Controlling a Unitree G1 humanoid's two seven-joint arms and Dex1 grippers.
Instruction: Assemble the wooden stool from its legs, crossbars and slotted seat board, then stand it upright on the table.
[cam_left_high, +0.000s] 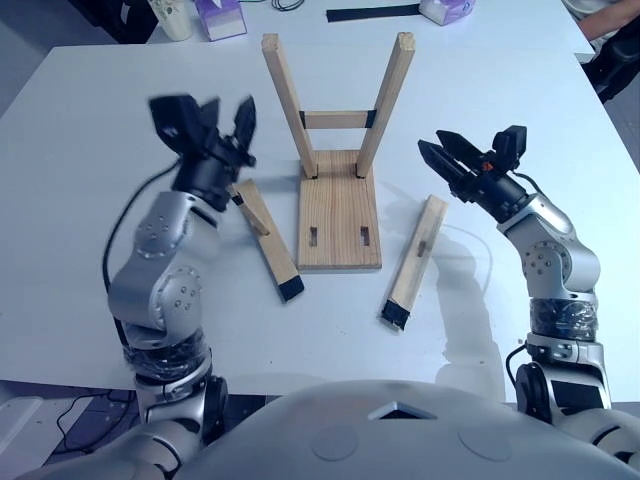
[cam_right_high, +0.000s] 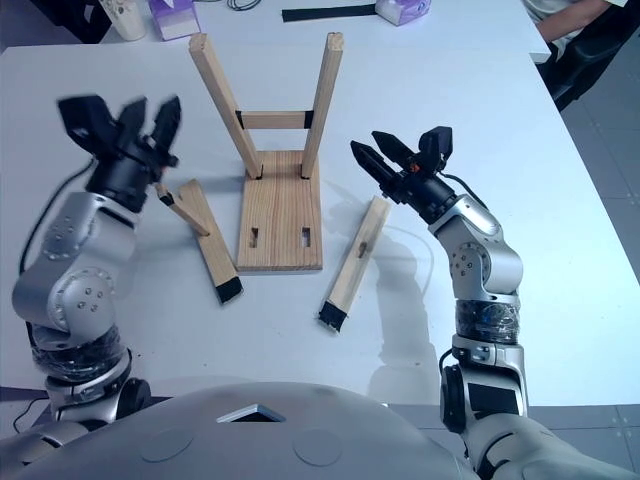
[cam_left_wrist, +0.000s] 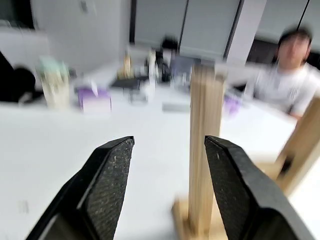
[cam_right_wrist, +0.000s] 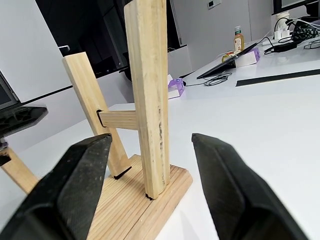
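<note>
Seat board: the pale rectangular slotted wooden seat board (cam_left_high: 338, 215) lies flat mid-table on the white table (cam_left_high: 100, 150), and the two slots at its near end are unfilled.
Standing legs: at the board's far end, the left upright wooden leg (cam_left_high: 288, 100) and the right upright wooden leg (cam_left_high: 388, 100) rise from the board and splay apart toward the top. The short wooden crossbar (cam_left_high: 337, 119) joins them.
Loose left piece: the black-tipped wooden leg on the left (cam_left_high: 272, 245) lies flat just beside the board's left edge, with a short bar jutting up from its middle.
Loose right piece: the black-tipped wooden leg on the right (cam_left_high: 417, 262) lies flat just off the board's right edge.
Left gripper (cam_left_high: 230, 112): up off the table left of the standing legs, fingers spread wide, nothing in them.
Right gripper (cam_right_high: 367, 143): hovering right of the standing legs, fingers apart and empty, pointing in at them.
Far edge: a purple box (cam_left_high: 220, 15) and a black strip (cam_left_high: 372, 13).
</note>
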